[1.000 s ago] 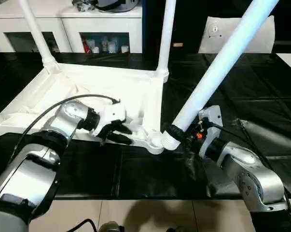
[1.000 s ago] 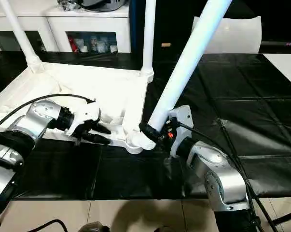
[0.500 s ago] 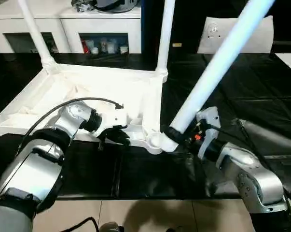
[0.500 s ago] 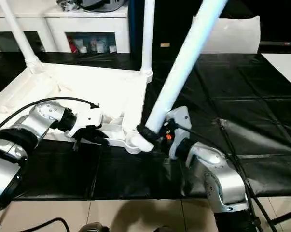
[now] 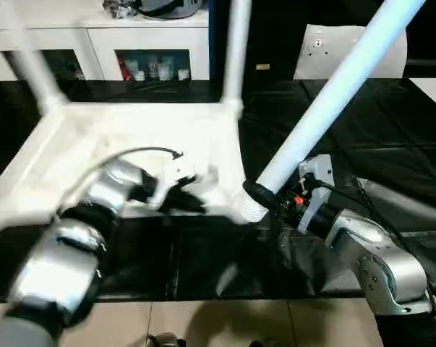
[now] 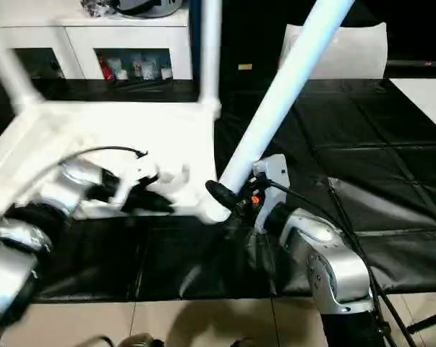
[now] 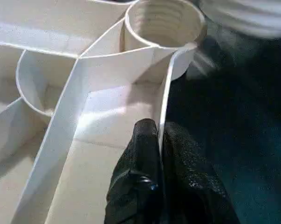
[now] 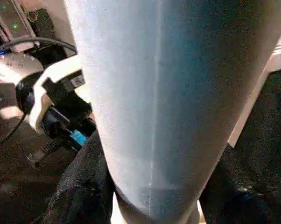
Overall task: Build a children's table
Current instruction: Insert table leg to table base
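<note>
Tabletop [image 5: 131, 137], white and upside down, lies on the black-covered counter [image 5: 391, 144] in the left eye view, its ribbed underside facing up. Two white legs already stand upright in its far corner sockets, one at the far left [image 5: 31, 65] and one at the far right [image 5: 237, 50]. The left claw [image 5: 183, 199] sits at the tabletop's near rim, close to the near right corner. The right claw [image 5: 264, 196] grips a third leg [image 5: 333, 94] near its thick lower end; that leg leans up and away to the right, its foot just beside the near right corner socket. A white cabinet [image 5: 95, 36] stands behind the counter.

In the right eye view the same layout shows: the slanted leg's lower end meets the tabletop's near right corner, though whether it sits in the socket cannot be told.

From the left wrist, the two black fingers [image 7: 140, 163] are pinched nearly together on the thin upright rim wall of the tabletop, one finger on each side. The round corner socket [image 7: 163, 21] lies just beyond them, hollow and ridged inside.

From the right wrist, the held leg rises between two black fingers [image 8: 79, 186], which press against both its sides. The left claw shows beyond it.
</note>
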`<state>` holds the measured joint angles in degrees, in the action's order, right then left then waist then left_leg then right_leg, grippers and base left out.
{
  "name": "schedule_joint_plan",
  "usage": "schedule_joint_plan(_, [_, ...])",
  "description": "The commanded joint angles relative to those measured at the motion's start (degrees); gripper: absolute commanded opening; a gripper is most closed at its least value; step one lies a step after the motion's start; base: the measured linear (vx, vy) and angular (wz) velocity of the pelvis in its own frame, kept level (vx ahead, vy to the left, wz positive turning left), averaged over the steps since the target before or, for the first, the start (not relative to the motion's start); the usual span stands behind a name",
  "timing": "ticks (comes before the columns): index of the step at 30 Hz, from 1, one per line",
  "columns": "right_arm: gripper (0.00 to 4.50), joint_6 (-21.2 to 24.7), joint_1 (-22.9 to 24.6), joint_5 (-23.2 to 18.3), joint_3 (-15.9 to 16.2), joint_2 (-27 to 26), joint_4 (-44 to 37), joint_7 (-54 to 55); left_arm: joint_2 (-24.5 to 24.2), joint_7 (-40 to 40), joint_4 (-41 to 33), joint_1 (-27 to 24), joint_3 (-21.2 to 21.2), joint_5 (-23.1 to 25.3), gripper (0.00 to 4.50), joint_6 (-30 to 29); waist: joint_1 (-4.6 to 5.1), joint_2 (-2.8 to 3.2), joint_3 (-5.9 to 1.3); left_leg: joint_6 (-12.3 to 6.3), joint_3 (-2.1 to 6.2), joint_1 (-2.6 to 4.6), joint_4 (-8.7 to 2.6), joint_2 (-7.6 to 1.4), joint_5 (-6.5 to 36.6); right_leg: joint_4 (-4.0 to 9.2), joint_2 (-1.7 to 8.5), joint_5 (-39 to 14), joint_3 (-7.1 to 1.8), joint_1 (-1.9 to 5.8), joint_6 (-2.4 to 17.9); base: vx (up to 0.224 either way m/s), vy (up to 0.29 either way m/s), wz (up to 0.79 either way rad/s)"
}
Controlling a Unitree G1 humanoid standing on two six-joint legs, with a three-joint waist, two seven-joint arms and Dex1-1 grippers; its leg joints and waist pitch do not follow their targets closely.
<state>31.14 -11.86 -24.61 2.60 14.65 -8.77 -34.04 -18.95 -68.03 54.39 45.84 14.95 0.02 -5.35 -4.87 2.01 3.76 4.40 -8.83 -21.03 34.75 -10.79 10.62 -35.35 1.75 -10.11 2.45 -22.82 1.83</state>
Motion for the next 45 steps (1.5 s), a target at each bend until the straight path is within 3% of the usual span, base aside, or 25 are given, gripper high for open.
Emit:
schedule_joint_plan(1, [1.91,0.2,-1.3,-0.4,-0.1,-0.1,-0.1,0.2,-0.2,4.3,-3.5,-3.6,-1.7,-0.5,0.0,-5.5,-0.36,-0.31,-4.16,-1.18,0.37,0.14,-3.85,-1.76,8.6,5.07,5.88,-17.4,-2.64,3.27,9.6,0.0,0.0,0.0])
schedule_joint_plan(3, [1.91,-0.1,-1.6,0.0,0.4,-0.2,0.4,0.0,-0.1,5.4,-10.0,-7.3,-1.4,0.2,0.0,-6.4,-0.29,-0.31,-4.25,-0.95,0.51,0.2,-3.93,-2.02,8.9,4.91,6.09,-17.9,-2.71,3.38,9.4,0.0,0.0,0.0])
schedule_joint_plan(4, [1.91,-0.3,-2.0,0.5,0.8,-0.1,0.9,-0.1,-0.4,4.9,-13.5,-9.2,-0.8,0.4,0.0,-6.2,-0.2,-0.59,-4.1,-1.23,0.24,0.19,-3.88,-1.75,9.0,5.42,5.82,-19.2,-2.69,3.1,8.7,0.0,0.0,0.0])
schedule_joint_plan(6, [1.91,-1.0,-2.6,1.9,1.8,0.5,1.9,-0.5,-1.6,3.4,-18.7,-12.3,1.3,1.7,0.0,-5.0,-0.21,-0.38,-4.25,-0.98,0.47,0.2,-4.06,-2.09,8.5,4.98,5.83,-18.3,-2.74,3.02,8.4,0.0,0.0,0.0])
schedule_joint_plan(8, [1.91,-1.6,-3.1,3.0,2.6,1.1,2.7,-0.9,-3.0,2.5,-22.1,-14.2,3.1,2.9,0.0,-5.3,-0.14,-0.11,-4.2,-1.06,0.22,0.45,-4.03,-2.02,9.0,5.2,5.58,-17.8,-2.81,2.64,8.4,0.0,0.0,0.0])
schedule_joint_plan(10, [1.91,-2.6,-3.9,4.5,3.8,2.0,3.9,-1.9,-5.2,0.2,-25.8,-16.3,5.3,3.9,0.0,-3.7,-0.04,-0.36,-4.21,-0.64,0.46,0.15,-4.31,-2.14,9.3,4.77,5.7,-16.2,-2.81,3.04,8.5,0.0,0.0,0.0])
schedule_joint_plan(13, [1.91,-3.0,-4.8,5.1,4.8,2.8,5.0,-3.1,-6.8,-1.6,-28.5,-17.6,6.4,4.2,0.0,-3.0,0.05,-0.23,-4.2,-0.55,0.29,0.4,-4.17,-1.97,9.8,4.85,5.63,-16.2,-2.85,2.86,8.5,0.0,0.0,0.0])
schedule_joint_plan(14, [1.91,-2.9,-5.4,5.2,5.3,3.1,5.5,-4.0,-7.4,-2.1,-28.7,-17.6,6.7,4.7,0.0,-2.2,0.0,-0.47,-4.1,-0.62,0.18,0.43,-4.13,-1.87,9.9,5.01,5.58,-16.9,-2.86,2.83,8.3,0.0,0.0,0.0])
schedule_joint_plan(20, [1.91,-2.9,-7.0,6.0,6.4,4.3,8.2,-6.0,-9.6,-3.8,-27.5,-17.1,8.5,6.2,0.0,1.4,-0.08,-0.45,-3.96,-0.31,0.26,0.57,-4.34,-1.9,11.1,5.36,5.59,-20.5,-2.8,2.6,6.8,0.0,0.0,0.0])
schedule_joint_plan(27, [1.91,-4.1,-7.6,6.8,7.7,5.0,11.5,-8.5,-9.5,-4.7,-24.9,-15.0,9.4,6.6,0.0,2.7,-0.07,-0.55,-4.02,0.27,0.32,0.77,-4.4,-1.84,12.4,5.44,5.61,-21.4,-2.77,2.58,6.8,0.0,0.0,0.0])
schedule_joint_plan(31, [1.91,-4.5,-8.1,6.8,8.1,4.3,13.2,-8.9,-9.6,-6.7,-25.1,-14.7,9.9,5.7,0.0,4.2,0.08,-0.84,-3.84,0.45,0.43,1.16,-4.57,-1.85,14.9,5.97,5.74,-26.0,-2.7,2.45,5.9,0.0,0.0,0.0])
schedule_joint_plan(39, [1.9,-4.1,-9.4,6.6,8.9,3.4,16.2,-10.7,-9.8,-9.2,-26.4,-14.4,11.1,4.5,0.0,5.1,0.09,-0.66,-3.86,0.65,0.53,1.4,-4.87,-2.03,15.8,5.74,5.7,-24.4,-2.68,2.45,7.0,0.0,0.0,0.0])
schedule_joint_plan(45, [1.89,-4.0,-10.3,7.2,10.8,4.1,18.3,-14.2,-9.5,-8.6,-24.2,-13.0,12.1,6.6,0.0,8.4,-0.05,-0.73,-3.93,0.66,0.47,1.54,-4.84,-2.04,15.8,5.87,5.88,-24.6,-2.8,2.48,7.0,0.0,0.0,0.0])
